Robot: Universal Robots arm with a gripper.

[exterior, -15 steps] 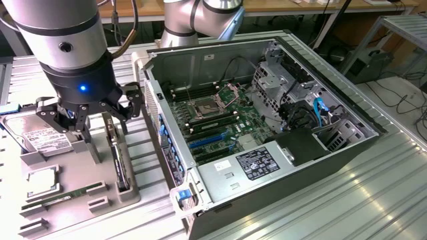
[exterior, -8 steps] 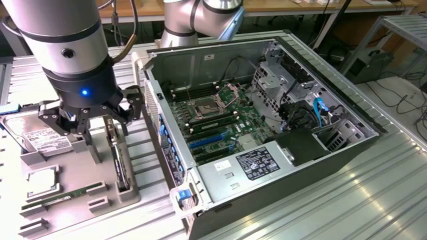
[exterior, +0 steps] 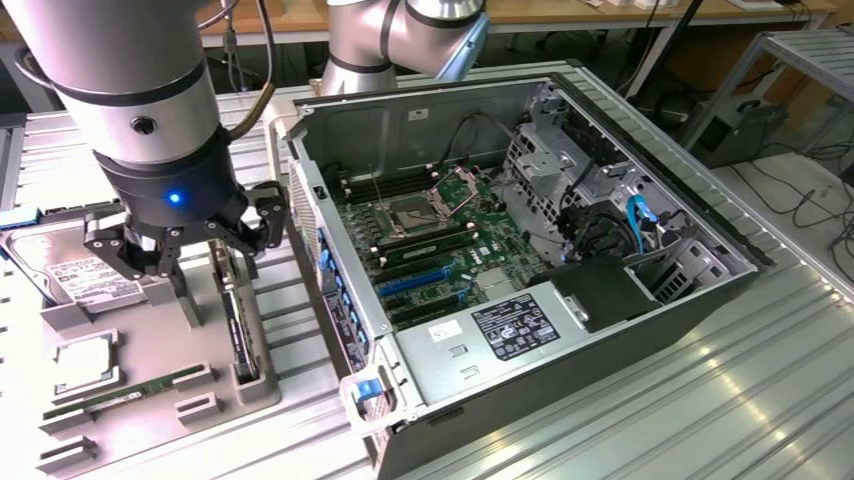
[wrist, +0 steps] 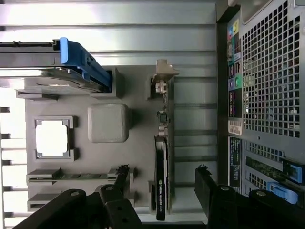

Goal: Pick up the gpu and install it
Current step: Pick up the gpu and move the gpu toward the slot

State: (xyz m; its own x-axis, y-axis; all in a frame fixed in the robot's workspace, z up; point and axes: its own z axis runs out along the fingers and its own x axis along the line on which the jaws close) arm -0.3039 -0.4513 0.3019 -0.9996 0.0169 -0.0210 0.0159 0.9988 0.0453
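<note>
Gripper [wrist: 162, 175] spread wide over gpu [wrist: 162, 143], apparently not touching. Gpu on edge in gray tray [exterior: 150, 335], at exterior view's left of open computer case [exterior: 441, 400].

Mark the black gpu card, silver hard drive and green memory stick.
black gpu card [wrist: 161, 191], wrist view, on its dark long edge.
silver hard drive [exterior: 64, 277], exterior view, on the white label.
green memory stick [exterior: 127, 390], exterior view, on its middle.

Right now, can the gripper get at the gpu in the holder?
Probably yes. The gripper hangs above the gpu, which stands on edge in its slot, with the open fingers on either side of it. Nothing lies over it; the hard drive sits apart.
</note>
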